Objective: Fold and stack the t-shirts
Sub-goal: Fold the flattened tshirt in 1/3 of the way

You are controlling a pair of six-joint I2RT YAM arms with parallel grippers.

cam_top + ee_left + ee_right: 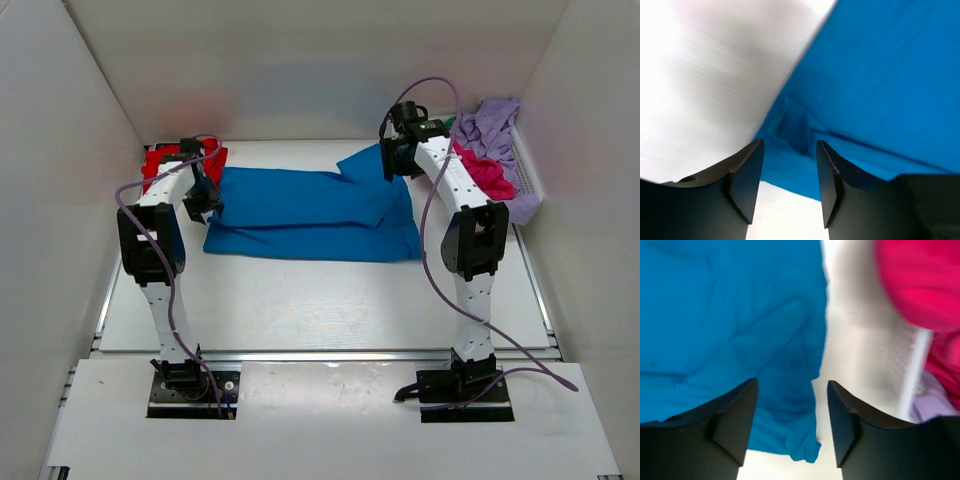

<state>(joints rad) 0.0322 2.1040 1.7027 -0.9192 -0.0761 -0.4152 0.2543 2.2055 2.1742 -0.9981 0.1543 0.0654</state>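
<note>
The bright blue t-shirt (pixel 315 215) lay folded lengthwise across the middle of the surface (pixel 300 300). The left hand (pixel 790 150) hovered over its left end, fingers spread and empty. The right hand (pixel 792 387) hung over its right end, likewise spread. A red t-shirt (pixel 160 160) sat far left, and a pink t-shirt (pixel 488 175) and a lilac t-shirt (pixel 495 125) lay in the basket (pixel 530 185).

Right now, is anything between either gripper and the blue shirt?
Nothing visible. The left gripper hangs open over the left edge of the blue shirt, and the right gripper hangs open over its right edge, with no other thing in between.
</note>
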